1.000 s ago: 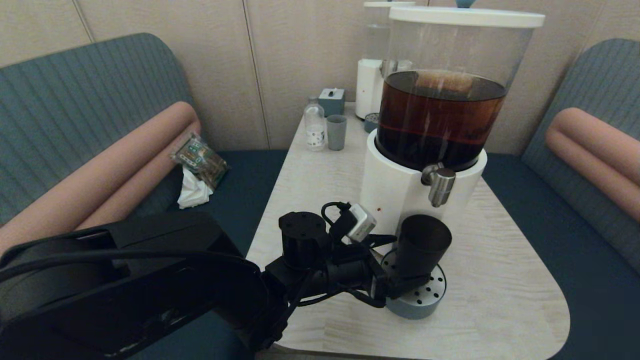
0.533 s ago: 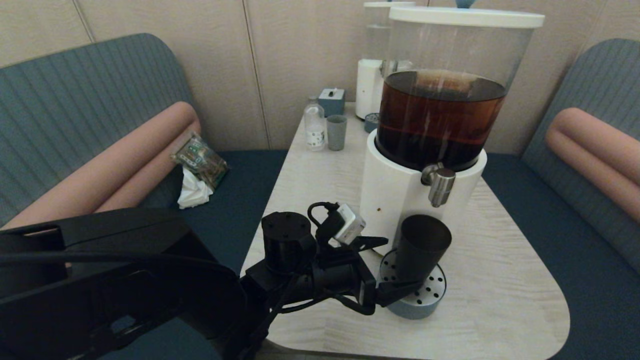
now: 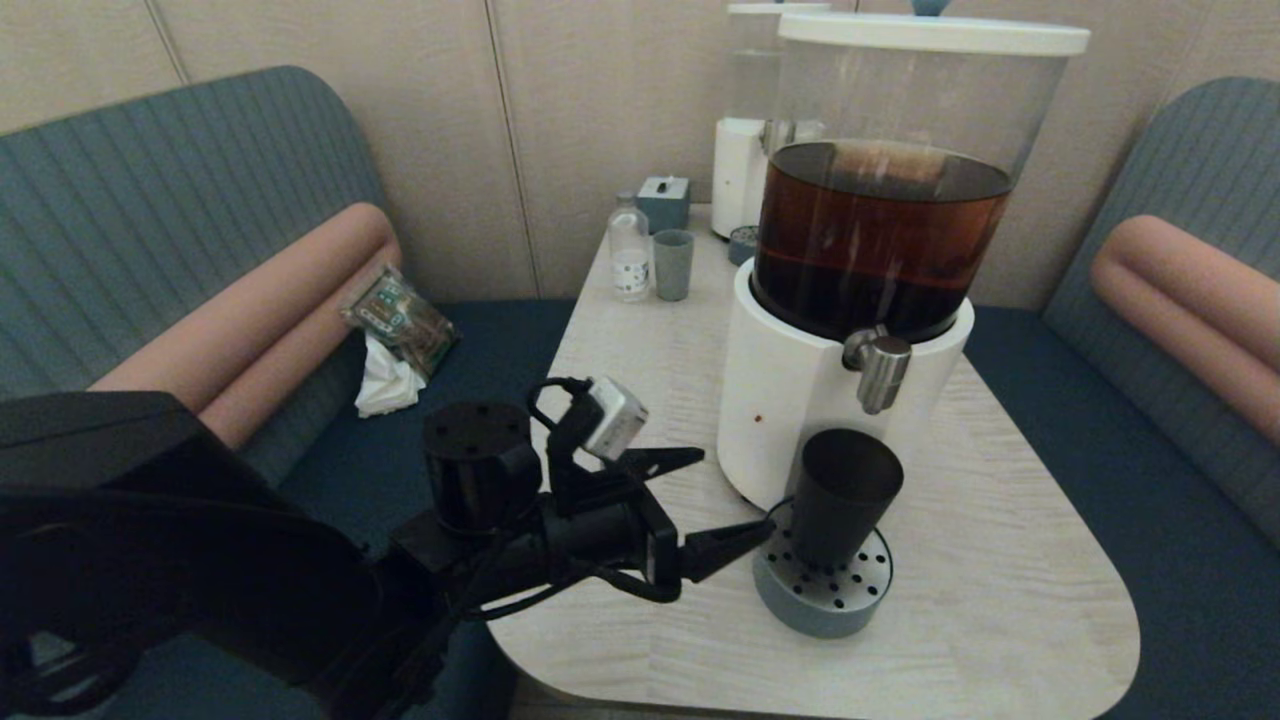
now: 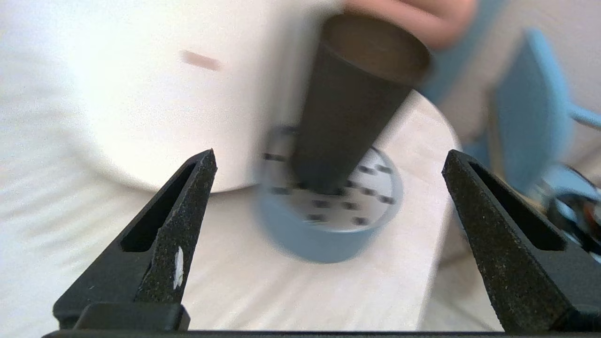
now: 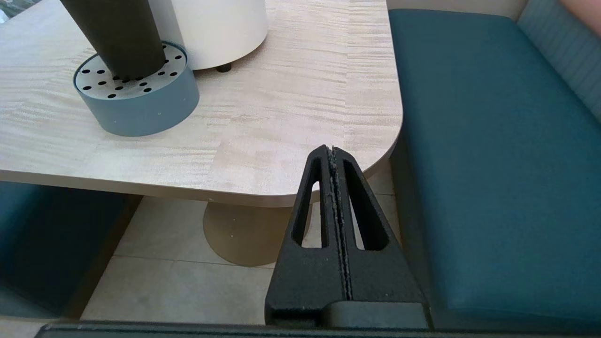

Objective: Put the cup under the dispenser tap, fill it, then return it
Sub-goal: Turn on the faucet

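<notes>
The dark smoky tapered plastic cup (image 3: 840, 495) stands lower right of centre under the brushed-steel dispenser tap (image 3: 880, 368); left gripper (image 3: 715, 500), fingers spread, is drawing back from it; right gripper (image 5: 333, 152) pressed together.

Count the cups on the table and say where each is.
2. The dark smoky tapered plastic cup stands on the perforated grey drip tray under the steel tap; a small grey-green opaque cup stands beside the clear bottle. Others may be hidden behind the dispensers.

Two dispensers (image 3: 850, 300), two cups (image 3: 840, 495), one bottle (image 3: 629, 250)
</notes>
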Robot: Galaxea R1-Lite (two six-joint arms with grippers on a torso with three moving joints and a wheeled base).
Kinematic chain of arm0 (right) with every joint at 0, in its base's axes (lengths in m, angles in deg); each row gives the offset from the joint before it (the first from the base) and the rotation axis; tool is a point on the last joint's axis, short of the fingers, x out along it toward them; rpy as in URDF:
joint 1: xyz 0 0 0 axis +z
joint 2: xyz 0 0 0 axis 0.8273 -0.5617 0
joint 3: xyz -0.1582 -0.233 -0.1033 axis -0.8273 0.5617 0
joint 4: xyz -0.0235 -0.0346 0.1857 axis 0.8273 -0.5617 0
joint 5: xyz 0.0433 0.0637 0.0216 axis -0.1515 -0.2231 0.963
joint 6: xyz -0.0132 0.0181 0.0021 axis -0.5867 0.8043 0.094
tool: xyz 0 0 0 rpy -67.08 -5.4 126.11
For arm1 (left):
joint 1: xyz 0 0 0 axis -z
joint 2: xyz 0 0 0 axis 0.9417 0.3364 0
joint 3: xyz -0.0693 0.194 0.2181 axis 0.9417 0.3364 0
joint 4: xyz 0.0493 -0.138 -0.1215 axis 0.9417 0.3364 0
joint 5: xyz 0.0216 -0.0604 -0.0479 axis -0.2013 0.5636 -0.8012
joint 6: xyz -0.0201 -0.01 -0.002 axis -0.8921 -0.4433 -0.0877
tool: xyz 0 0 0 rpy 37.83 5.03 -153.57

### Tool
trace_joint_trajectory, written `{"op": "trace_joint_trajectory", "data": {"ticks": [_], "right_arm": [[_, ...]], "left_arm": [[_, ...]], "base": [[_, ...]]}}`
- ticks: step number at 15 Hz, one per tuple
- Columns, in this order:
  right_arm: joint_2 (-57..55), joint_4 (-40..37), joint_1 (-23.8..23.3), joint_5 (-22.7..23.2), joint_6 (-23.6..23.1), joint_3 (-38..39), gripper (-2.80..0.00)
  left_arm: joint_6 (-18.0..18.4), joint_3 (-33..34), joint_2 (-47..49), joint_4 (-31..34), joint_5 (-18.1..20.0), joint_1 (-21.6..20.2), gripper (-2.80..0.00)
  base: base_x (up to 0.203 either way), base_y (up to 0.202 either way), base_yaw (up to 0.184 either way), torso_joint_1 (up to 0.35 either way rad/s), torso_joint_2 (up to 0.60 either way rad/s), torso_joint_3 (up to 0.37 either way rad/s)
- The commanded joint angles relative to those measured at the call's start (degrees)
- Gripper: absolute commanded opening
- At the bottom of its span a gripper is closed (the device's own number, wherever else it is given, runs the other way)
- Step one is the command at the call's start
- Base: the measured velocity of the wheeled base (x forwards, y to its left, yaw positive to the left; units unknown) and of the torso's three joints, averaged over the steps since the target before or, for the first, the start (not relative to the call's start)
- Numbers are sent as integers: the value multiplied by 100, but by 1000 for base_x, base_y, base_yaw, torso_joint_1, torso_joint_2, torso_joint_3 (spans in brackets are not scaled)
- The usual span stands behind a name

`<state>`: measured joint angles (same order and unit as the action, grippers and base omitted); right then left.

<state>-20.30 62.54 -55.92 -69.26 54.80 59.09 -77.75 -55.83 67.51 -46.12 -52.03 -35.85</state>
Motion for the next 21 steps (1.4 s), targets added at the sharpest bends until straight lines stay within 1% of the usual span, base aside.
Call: {"op": "trace_joint_trajectory", "data": {"ticks": [1,2,4,6,7,9,10,11,12,14,15,16,18,21], "right_arm": [[-2,0,1,2,4,1,-280],[-2,0,1,2,4,1,-280],[-2,0,1,2,4,1,-280],[-2,0,1,2,4,1,-280],[-2,0,1,2,4,1,-280],[-2,0,1,2,4,1,-280],[-2,0,1,2,4,1,-280],[-2,0,1,2,4,1,-280],[-2,0,1,2,4,1,-280],[-2,0,1,2,4,1,-280],[-2,0,1,2,4,1,-280],[-2,0,1,2,4,1,-280],[-2,0,1,2,4,1,-280],[-2,0,1,2,4,1,-280]], "left_arm": [[-28,174,-780,96,-35,-542,0],[-38,233,-1092,217,-125,-780,0],[-39,341,-1746,454,-430,-1261,0],[-26,545,-2359,590,-752,-2018,0],[-25,692,-2636,617,-864,-2318,0],[-36,899,-3166,727,-986,-2970,0],[-57,922,-3316,871,-1009,-3220,0],[-68,1001,-3378,957,-1047,-3324,0],[-67,1071,-3403,891,-1059,-3399,0],[-73,1183,-3651,893,-1063,-3445,0],[-67,1247,-3800,894,-1064,-3448,-280],[-67,1290,-3973,893,-1073,-3449,-280],[-54,1516,-4295,863,-1318,-3450,-280],[-64,1903,-4807,859,-1463,-3450,-280]], "base": [[0,0,0,0,0,0],[0,0,0,0,0,0],[0,0,0,0,0,0],[0,0,0,0,0,0],[0,0,0,0,0,0],[0,0,0,0,0,0],[0,0,0,0,0,0],[0,0,0,0,0,0],[0,0,0,0,0,0],[0,0,0,0,0,0],[0,0,0,0,0,0],[0,0,0,0,0,0],[0,0,0,0,0,0],[0,0,0,0,0,0]]}}
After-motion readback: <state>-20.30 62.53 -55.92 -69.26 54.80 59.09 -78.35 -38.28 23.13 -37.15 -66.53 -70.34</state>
